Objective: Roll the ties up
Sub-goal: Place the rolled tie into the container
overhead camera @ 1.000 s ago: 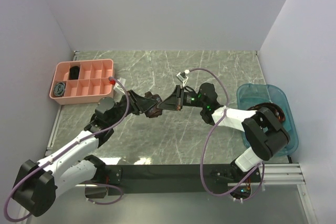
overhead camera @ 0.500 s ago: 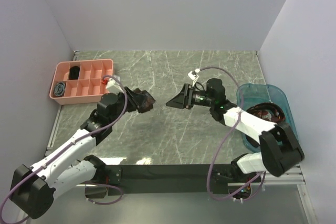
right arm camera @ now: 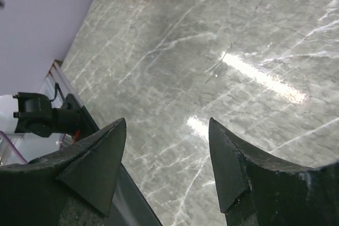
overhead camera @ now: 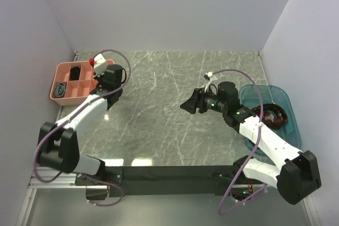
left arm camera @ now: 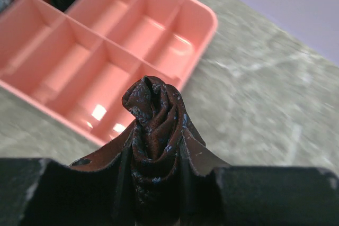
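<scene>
tray: pink divided tray [overhead camera: 79, 62] at the far left of the tabletop [overhead camera: 169, 120]. A black coil [overhead camera: 76, 72] sits in a back cell and a grey-blue coil [overhead camera: 61, 89] in the near-left cell. The other cells the left wrist view shows look empty.
left gripper: left gripper [overhead camera: 103, 79] is over the tray's right end, narrow, clamped on a rolled tie [left arm camera: 153, 115].
rolled tie: dark maroon patterned, tight coil, standing up between the jaws with its top poking above them. It's in the air above the tray's near edge, not in a cell yet. Can't tell which cell is directly under it.
step: looks like stowing this roll in a free cell.
how: centre the coil over one empty cell, clear of the divider walls. Go down until the bottom of the roll is seated between the walls. Only then open, slowly, so the walls hold the coil.
risk: release too high or on a divider and the roll probably springs loose or tips into the neighbouring cell. Loose tail end isn't visible, so watch for it catching on a finger.
right gripper: right gripper [overhead camera: 192, 102] hangs over mid tabletop, jaws wide, nothing between them, well apart from the tray.
bin: blue bin [overhead camera: 249, 92] at the far right, dark ties [overhead camera: 273, 115] lying in it unrolled, so more rolling is left. Count not readable.
</scene>
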Motion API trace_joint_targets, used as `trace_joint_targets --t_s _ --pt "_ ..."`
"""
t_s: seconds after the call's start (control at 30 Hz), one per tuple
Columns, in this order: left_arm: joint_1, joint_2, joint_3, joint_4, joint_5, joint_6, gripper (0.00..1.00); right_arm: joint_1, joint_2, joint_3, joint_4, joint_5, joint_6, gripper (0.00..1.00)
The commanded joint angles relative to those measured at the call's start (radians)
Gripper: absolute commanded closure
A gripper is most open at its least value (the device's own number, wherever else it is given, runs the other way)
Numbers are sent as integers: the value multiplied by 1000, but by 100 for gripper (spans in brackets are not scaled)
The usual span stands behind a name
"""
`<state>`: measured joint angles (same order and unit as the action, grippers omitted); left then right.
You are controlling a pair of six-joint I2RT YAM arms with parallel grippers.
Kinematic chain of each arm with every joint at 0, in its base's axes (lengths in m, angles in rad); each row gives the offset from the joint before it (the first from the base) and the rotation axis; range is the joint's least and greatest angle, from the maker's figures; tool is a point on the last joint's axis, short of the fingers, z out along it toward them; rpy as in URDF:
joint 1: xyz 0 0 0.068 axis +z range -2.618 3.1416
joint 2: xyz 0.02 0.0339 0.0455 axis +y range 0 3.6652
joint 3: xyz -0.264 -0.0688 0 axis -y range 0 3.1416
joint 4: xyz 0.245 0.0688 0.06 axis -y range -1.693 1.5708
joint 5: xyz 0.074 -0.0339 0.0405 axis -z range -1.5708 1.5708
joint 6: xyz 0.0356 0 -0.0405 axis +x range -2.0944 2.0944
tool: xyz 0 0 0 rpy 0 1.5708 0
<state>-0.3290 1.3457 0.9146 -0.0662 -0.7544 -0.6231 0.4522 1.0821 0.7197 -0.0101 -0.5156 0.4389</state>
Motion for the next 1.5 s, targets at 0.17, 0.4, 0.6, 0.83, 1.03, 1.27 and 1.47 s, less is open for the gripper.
trace_joint_targets --t_s 0.17,0.4,0.6,0.83,1.03,1.27,1.47 --pt "100 148 139 92 -143 250 99 -29 -25 -16 4 -26 -39 30" --pt "188 135 72 246 -87 411 99 -44 -24 -26 39 -61 -25 31" --pt "235 168 17 400 9 531 99 -49 -33 -42 64 -84 -19 31" --pt "301 170 -36 456 199 562 99 -61 -44 -65 87 -113 -11 31" --pt "349 207 -36 439 343 543 99 -67 -50 -72 98 -132 -6 32" --pt "361 267 -25 425 375 531 99 -76 -63 -83 96 -135 -9 32" --pt "360 261 -34 424 446 533 99 -86 -53 -88 108 -149 0 32"
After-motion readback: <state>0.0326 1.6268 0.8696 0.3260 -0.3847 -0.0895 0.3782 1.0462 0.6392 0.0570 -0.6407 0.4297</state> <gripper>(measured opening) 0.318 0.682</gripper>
